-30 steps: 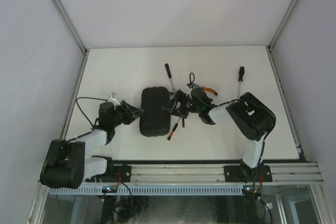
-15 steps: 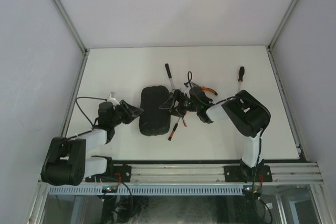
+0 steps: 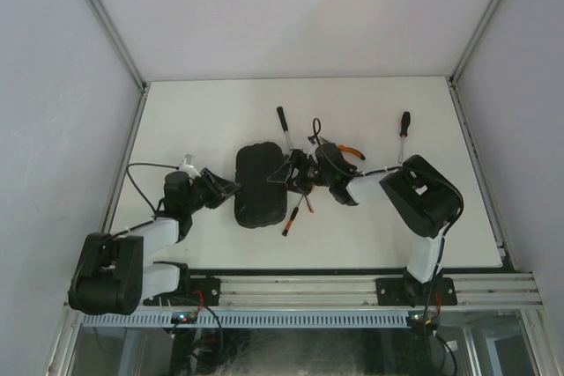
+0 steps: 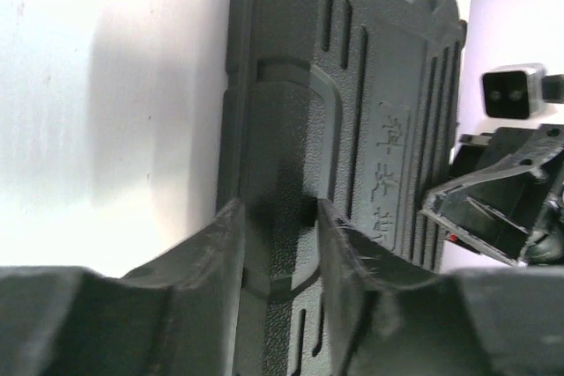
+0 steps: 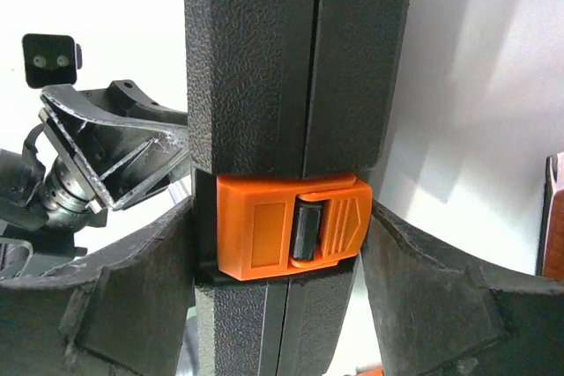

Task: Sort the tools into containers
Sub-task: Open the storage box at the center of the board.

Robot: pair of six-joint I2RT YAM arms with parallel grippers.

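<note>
I'm working the opening step: the tool case is lying shut near the middle of the table, its orange latch fastened across the seam, and no tool is stowed yet.

The left gripper is sitting at the case's left edge. In its wrist view the fingers are on either side of the case wall there, but that jaw is opening, not clamped on the case.

The right gripper is straddling the latch edge on the right. Its jaws are standing apart, one on each side of the latch. I cannot tell whether the pads are bearing on the plastic yet.

By my reckoning the next move calls for a fine push or pry on the latch tab while the left arm is steadying the case against sliding. Only then can the halves be parted.

Room is tight on the right:
- The slim screwdrivers are lying just beside the case's near right corner.
- The orange-handled pliers are lying just behind the right wrist.
- A long black-handled tool is pointing toward the far edge.
- Another screwdriver is lying well apart, toward the right edge.

The far half of the table and the strip along the left edge are offering space for the lid to swing. If the lid folds leftward, I'm judging the left gripper would have to clear out first.
</note>
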